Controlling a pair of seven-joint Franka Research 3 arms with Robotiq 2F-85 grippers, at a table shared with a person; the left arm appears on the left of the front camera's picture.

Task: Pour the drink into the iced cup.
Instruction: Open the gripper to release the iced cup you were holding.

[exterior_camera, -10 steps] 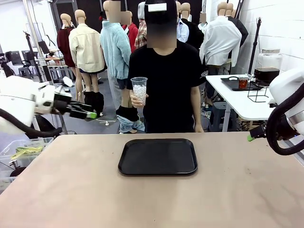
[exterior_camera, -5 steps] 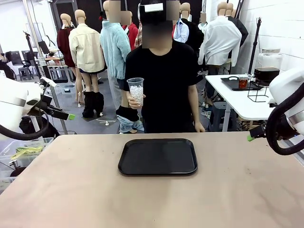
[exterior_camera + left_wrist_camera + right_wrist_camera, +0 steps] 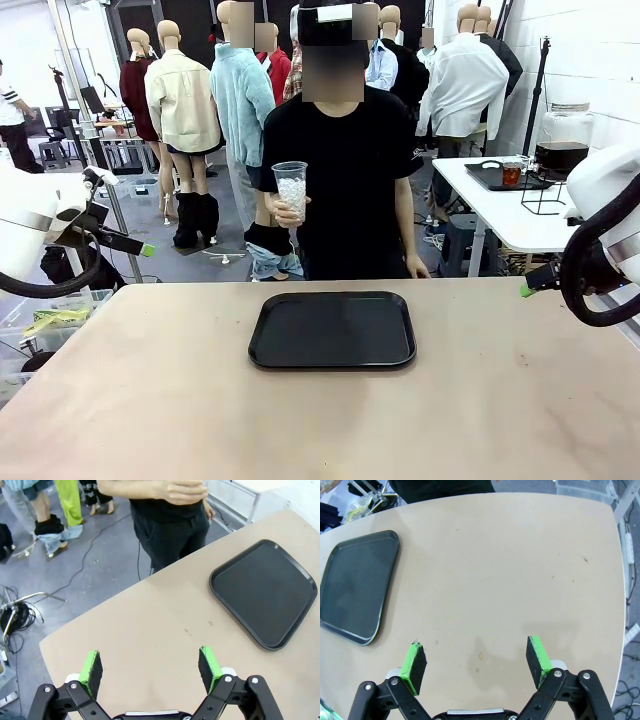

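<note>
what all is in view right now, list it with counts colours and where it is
tray: 1, black, middle of the table, nothing on it
iced cup: 1, clear with white ice, held chest-high at the far side of the table
table: 1, light tan, in front of the robot
side table: 1, white, behind to the right, carrying a second black tray, a small cup of dark reddish drink and a glass dispenser with dark liquid at its base
person's hand: 1, wrapped around the iced cup
left gripper: 1, black with green pads, open, over the table's left end
right gripper: 1, black with green pads, open, over the table's right part
</note>
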